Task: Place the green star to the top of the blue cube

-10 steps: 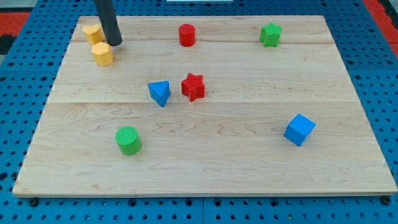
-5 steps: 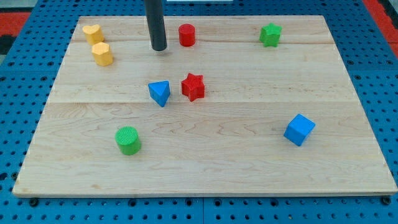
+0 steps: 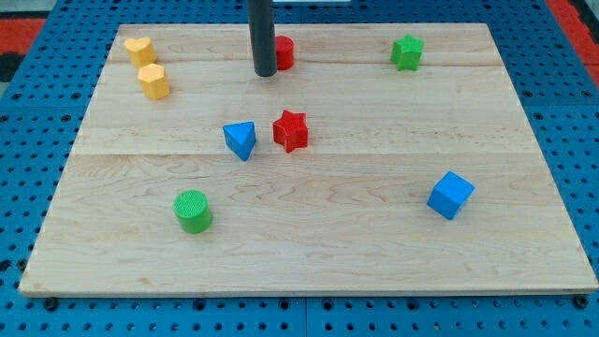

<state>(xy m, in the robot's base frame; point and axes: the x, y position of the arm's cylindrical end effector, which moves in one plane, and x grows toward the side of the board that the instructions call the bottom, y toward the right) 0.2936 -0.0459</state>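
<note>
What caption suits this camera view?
My tip beside the red cylinder, far left of the green star; blue cube below.

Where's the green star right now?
The green star sits near the view's top right of the board, right of the red cylinder and far above the blue cube.

Premises are presenting as a robotics lab bench: a pale wooden board point(image 3: 309, 234) is lying on a blue perforated mounting plate point(image 3: 37, 187), carrying small coloured test blocks, with a dark rod point(image 3: 261, 37) descending from above.
</note>
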